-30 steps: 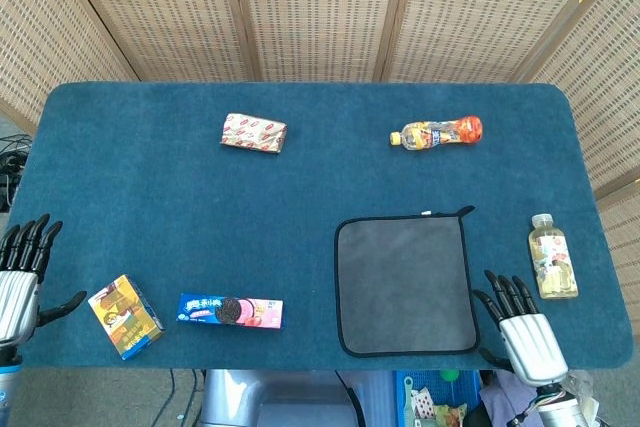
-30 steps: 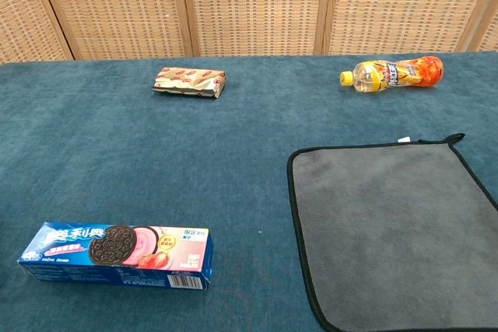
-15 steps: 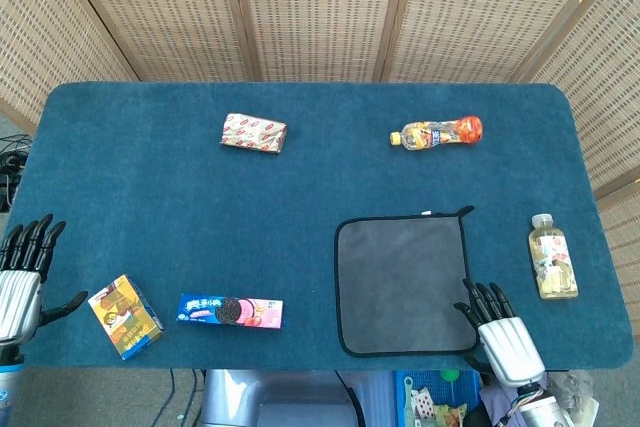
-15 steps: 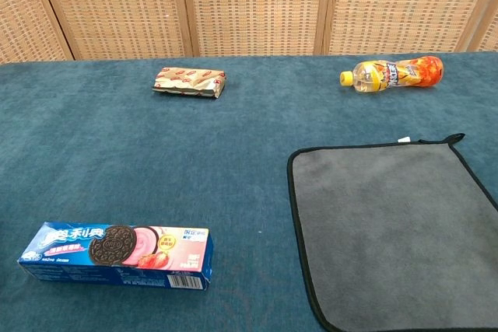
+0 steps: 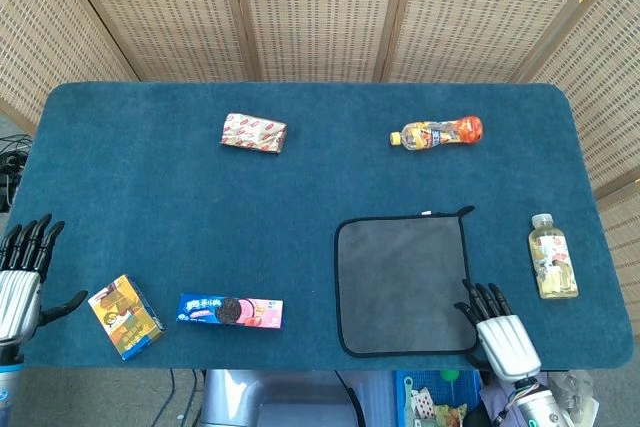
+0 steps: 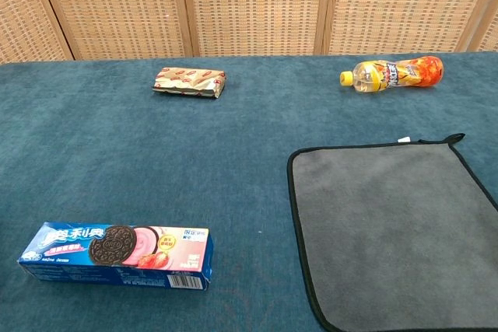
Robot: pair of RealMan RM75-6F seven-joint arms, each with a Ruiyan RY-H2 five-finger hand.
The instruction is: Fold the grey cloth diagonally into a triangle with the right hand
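Trouble from here would start with a poor grip on the corner. My right hand (image 5: 503,335) sits at the near right corner of the grey cloth (image 5: 404,283), and if my fingers (image 5: 483,299) catch only the black hem or slide over the pile, I judge the corner would slip out partway through the lift and the fold would land crooked instead of corner to corner. Dragging rather than lifting could also pull the whole cloth across the table (image 5: 150,197), since nothing pins its far side. The pale bottle (image 5: 551,259) lying just to the right of the cloth is near enough that a wide sweep of my wrist might knock it.

The cloth lies flat and unfolded on the near right part of the table, its small loop at the far right corner.

My right hand rests palm down at the table's near edge, fingers spread and pointing away from me, tips about at the cloth's border; I cannot tell whether they touch it. It holds nothing. My left hand (image 5: 18,277) waits at the near left edge, fingers apart and empty, beside the yellow box (image 5: 125,316).
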